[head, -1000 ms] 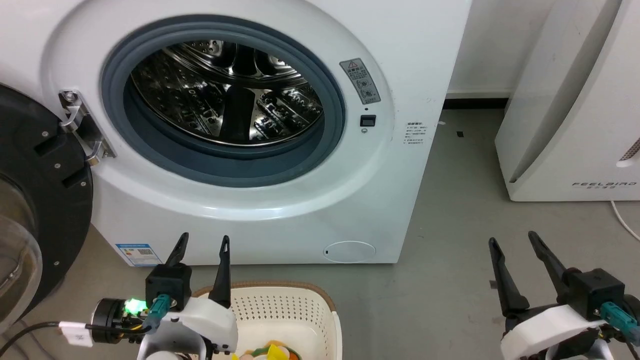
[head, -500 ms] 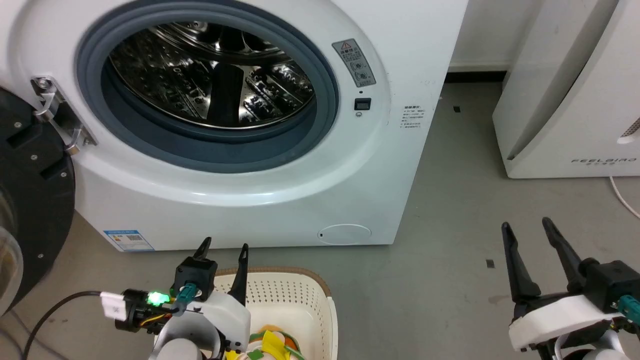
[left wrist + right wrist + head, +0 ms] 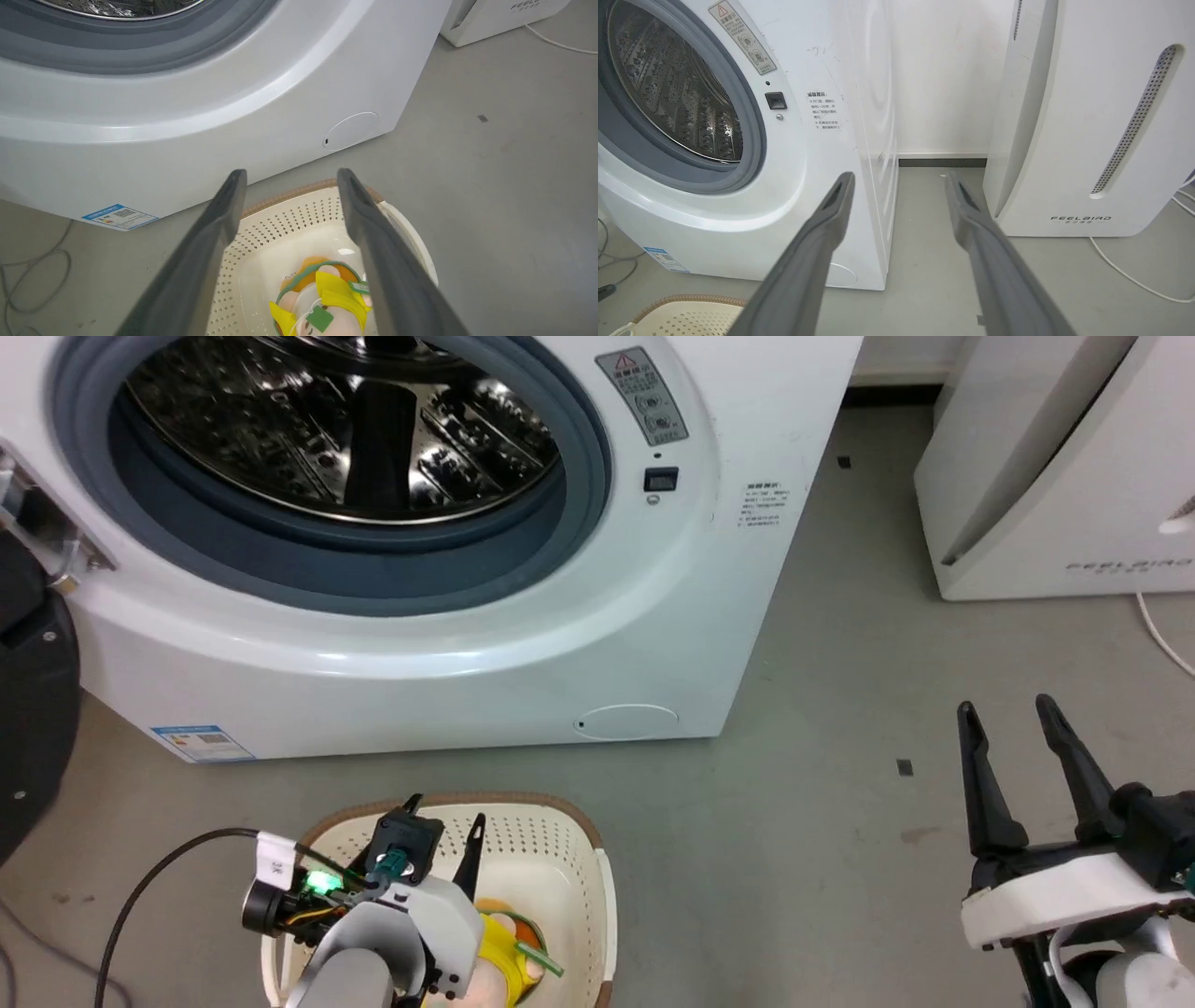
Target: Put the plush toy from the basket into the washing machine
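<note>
L end effector (image 3: 446, 810), fingers apart, is dipping lower over the basket (image 3: 560, 840) than a sec ago, above the plush toy (image 3: 322, 298) lying inside. R end effector (image 3: 1005, 707), also spread, is hovering over grey floor (image 3: 840, 756). Beyond, the washing machine (image 3: 467, 644) is standing w/ porthole open, white appliance (image 3: 1055, 476) at right.

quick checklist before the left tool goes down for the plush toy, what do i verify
1. Jaws of the left tool spread: ok.
2. The left tool above the basket, the plush toy lined up between its fingers: ok.
3. The plush toy uncovered in the basket: ok.
4. The washing machine with its door swung aside, porthole open: ok.
5. The right tool open, apart from the basket: ok.
6. The cable at the left wrist clear of the basket rim: cannot tell.
</note>
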Controlling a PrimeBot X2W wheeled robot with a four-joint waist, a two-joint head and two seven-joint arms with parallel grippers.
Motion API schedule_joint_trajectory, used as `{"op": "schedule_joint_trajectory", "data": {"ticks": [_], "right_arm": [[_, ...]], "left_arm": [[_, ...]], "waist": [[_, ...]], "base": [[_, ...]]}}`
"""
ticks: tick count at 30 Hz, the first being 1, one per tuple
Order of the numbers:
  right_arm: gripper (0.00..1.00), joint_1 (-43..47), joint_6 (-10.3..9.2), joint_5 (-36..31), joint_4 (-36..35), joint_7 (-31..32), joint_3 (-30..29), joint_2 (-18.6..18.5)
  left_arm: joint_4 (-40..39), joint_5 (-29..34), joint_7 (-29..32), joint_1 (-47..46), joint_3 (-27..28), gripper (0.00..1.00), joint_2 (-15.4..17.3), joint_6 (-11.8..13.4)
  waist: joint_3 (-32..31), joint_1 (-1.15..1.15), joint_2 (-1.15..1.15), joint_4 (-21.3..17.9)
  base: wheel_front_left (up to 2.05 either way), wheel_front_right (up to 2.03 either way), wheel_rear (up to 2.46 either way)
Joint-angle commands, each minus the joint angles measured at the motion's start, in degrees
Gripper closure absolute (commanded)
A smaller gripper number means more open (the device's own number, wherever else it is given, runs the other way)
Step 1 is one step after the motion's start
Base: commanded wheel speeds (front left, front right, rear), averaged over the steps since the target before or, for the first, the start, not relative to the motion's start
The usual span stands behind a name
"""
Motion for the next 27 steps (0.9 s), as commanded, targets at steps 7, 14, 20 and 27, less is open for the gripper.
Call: {"op": "schedule_joint_trajectory", "data": {"ticks": [7,14,20,27], "right_arm": [[0.00,-2.2,-0.03,1.6,-0.5,-1.4,-1.1,0.0],[0.00,-3.9,-0.03,2.5,-0.9,-2.3,-1.7,0.0],[0.00,-5.1,-0.03,3.3,-1.1,-3.0,-2.1,0.0],[0.00,-6.4,-0.04,4.2,-1.3,-3.8,-2.7,0.0]], "left_arm": [[5.7,0.9,2.1,-3.5,-3.2,0.00,1.5,-1.2],[10.0,0.8,4.7,-5.7,-5.6,0.00,2.4,-1.8],[13.5,0.5,6.7,-7.3,-8.4,0.00,2.7,-2.2],[17.7,-1.1,9.7,-9.7,-12.6,0.00,3.5,-2.6]], "waist": [[4.2,0.00,0.00,-1.7],[7.7,0.00,0.00,-2.5],[10.6,0.00,0.00,-2.9],[14.0,0.00,0.00,-3.5]], "base": [[0.00,0.00,0.00],[0.00,0.00,0.00],[0.00,0.00,0.00],[0.00,0.00,0.00]]}}
